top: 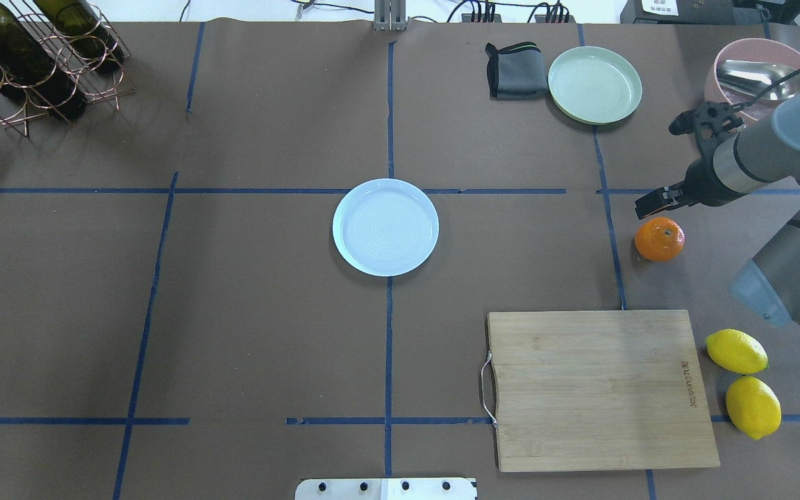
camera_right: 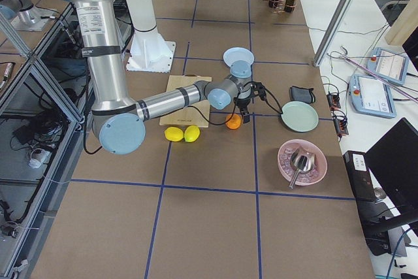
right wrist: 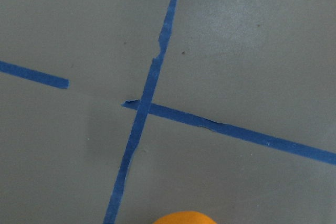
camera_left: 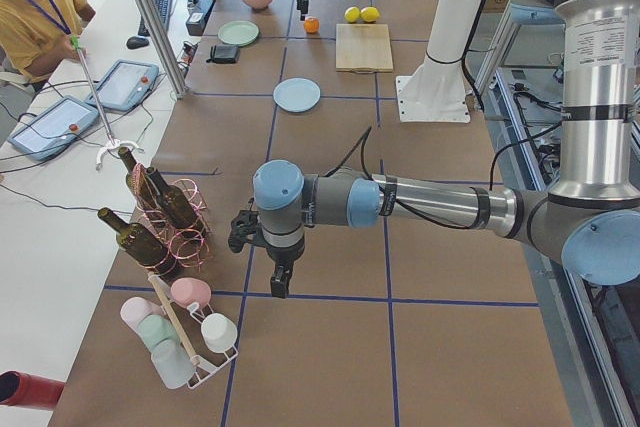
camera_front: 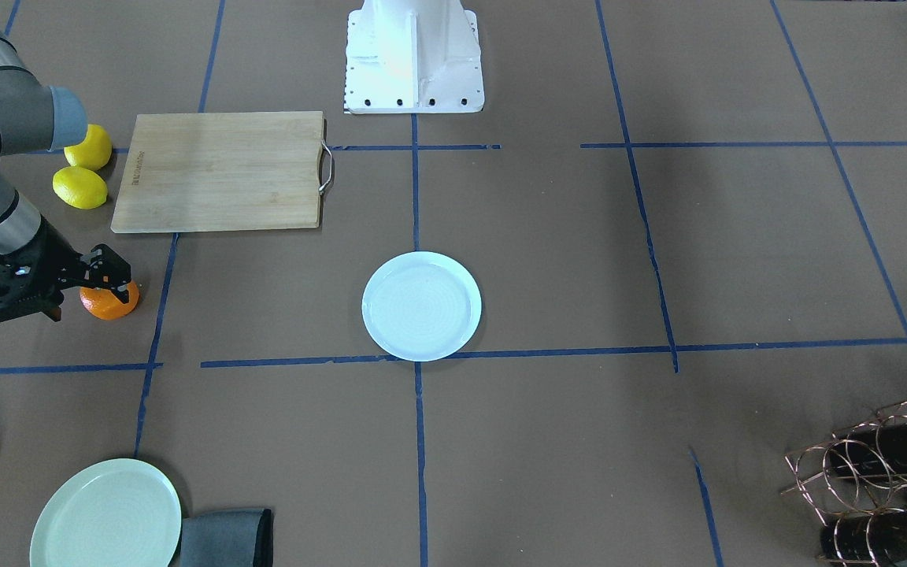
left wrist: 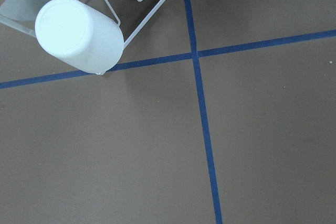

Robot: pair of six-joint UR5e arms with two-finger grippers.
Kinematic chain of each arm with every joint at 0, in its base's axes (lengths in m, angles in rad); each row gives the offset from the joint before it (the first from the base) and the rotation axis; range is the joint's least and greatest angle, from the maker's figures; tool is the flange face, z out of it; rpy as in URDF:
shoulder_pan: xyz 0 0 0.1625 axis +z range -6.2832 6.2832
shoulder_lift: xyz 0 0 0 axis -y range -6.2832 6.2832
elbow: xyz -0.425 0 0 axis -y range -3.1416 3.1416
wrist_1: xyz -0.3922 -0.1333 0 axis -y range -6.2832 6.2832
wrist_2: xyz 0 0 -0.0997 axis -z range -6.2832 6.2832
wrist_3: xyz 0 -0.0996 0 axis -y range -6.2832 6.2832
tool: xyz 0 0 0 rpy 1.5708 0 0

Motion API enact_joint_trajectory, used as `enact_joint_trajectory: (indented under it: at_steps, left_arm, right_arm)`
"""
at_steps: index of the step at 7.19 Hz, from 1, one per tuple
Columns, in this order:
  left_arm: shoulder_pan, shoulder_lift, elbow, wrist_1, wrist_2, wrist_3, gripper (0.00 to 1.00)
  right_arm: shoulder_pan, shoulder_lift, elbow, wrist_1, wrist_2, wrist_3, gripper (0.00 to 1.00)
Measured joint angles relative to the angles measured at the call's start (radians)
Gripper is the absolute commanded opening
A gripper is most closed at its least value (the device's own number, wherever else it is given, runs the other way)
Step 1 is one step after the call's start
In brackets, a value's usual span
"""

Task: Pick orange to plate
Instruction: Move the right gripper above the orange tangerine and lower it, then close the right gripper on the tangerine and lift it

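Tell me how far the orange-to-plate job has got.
Done: nothing placed yet; the plate is empty. In hand: the right gripper hovers close over the orange, which lies on the table, not lifted. Left: grasp it, carry it to the plate, release.

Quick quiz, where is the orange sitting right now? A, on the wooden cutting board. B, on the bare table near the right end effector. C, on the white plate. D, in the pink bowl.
B: the orange lies on the brown table with the right end effector close by it, well away from the white plate, which holds nothing.
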Motion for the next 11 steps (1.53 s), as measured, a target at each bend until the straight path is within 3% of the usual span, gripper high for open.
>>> enact_joint_trajectory:
  at_steps: [5,6,7,8,11]
  left_arm:
    - [0.0,0.001,0.0,0.0,0.0,0.0,1.0]
    - [0.0,0.001,0.0,0.0,-0.001,0.0,1.0]
    - [0.0,0.001,0.0,0.0,0.0,0.0,1.0]
    - [0.0,0.001,0.001,0.0,0.0,0.0,1.0]
    - [0.0,0.001,0.001,0.0,0.0,0.0,1.0]
  right_arm:
    - [-0.049,-0.023,-0.012,0.005,-0.029,0.002,1.0]
    - [-0.055,-0.025,-0.019,0.005,-0.034,0.001,0.79]
    - [-0.062,-0.024,-0.025,0.005,-0.038,0.001,0.35]
    - [-0.068,-0.019,-0.029,0.004,-0.04,0.004,0.0]
    - [-0.081,0.052,-0.003,-0.04,-0.026,0.038,0.0]
